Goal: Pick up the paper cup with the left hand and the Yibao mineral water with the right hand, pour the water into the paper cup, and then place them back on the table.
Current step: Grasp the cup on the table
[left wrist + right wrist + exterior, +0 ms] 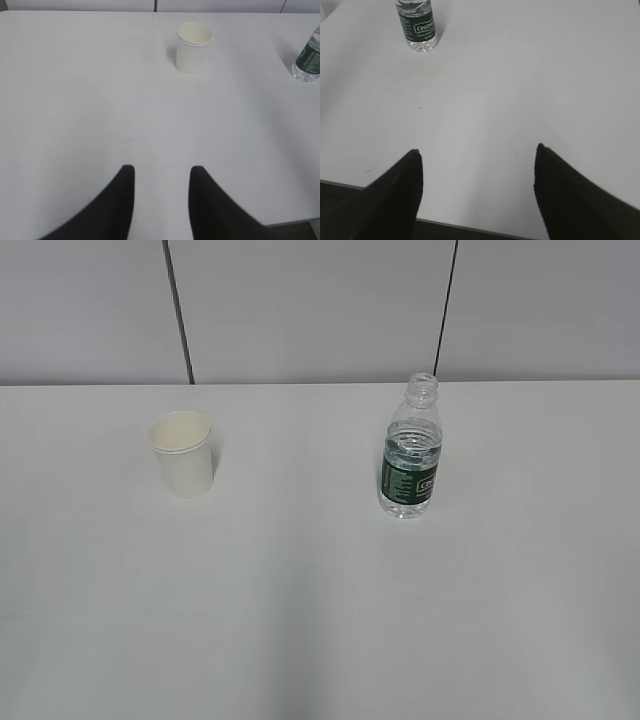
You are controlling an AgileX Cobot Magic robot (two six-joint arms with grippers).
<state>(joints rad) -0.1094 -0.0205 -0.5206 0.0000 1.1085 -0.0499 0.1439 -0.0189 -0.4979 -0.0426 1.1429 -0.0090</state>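
Observation:
The white paper cup [183, 454] stands upright on the left of the white table [300, 600]. The Yibao bottle [410, 450], clear, capless, with a dark green label, stands upright to its right, part full of water. Neither arm shows in the exterior view. In the left wrist view my left gripper [161, 171] is open and empty near the table's front edge, with the cup [194, 47] far ahead and the bottle [309, 59] at the right edge. In the right wrist view my right gripper [477, 150] is open wide and empty above the front edge, the bottle [417, 26] far ahead to the left.
A grey panelled wall [320, 310] with two dark seams stands behind the table's far edge. The table's front edge [445, 224] runs just under the right gripper, with dark floor below it.

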